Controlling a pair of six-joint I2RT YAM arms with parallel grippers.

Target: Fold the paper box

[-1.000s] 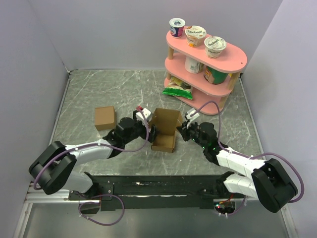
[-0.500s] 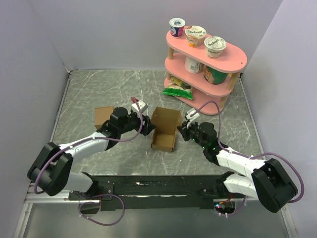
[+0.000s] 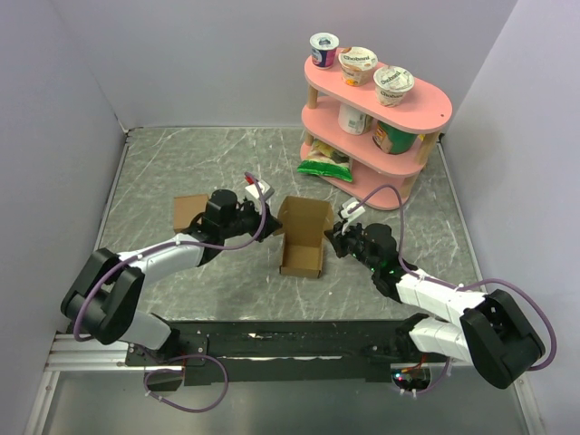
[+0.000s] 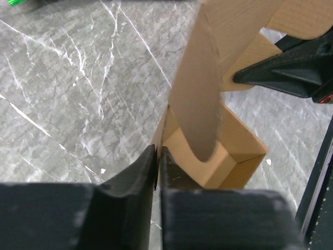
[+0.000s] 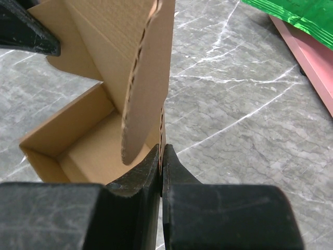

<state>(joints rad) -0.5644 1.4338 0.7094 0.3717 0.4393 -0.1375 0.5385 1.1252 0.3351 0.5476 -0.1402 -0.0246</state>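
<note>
In the middle of the grey marbled table (image 3: 172,163) sits the open-topped brown cardboard paper box (image 3: 302,256), its rounded lid flap raised. The left gripper (image 4: 157,161) is pinched together on the lid's left side flap; the right gripper (image 5: 161,159) is clamped on its right side flap.

So my white-shelled left arm (image 3: 159,261) and its twin, the white-shelled right arm (image 3: 435,292), had chunky black joints. Thin purple cables (image 3: 385,188) looped off both wrists. The left gripper (image 4: 157,151) and right gripper (image 5: 161,148) were matte black wedges, pretty plain tbh. Bases were bolted to a flat black rail (image 3: 290,344).
</note>
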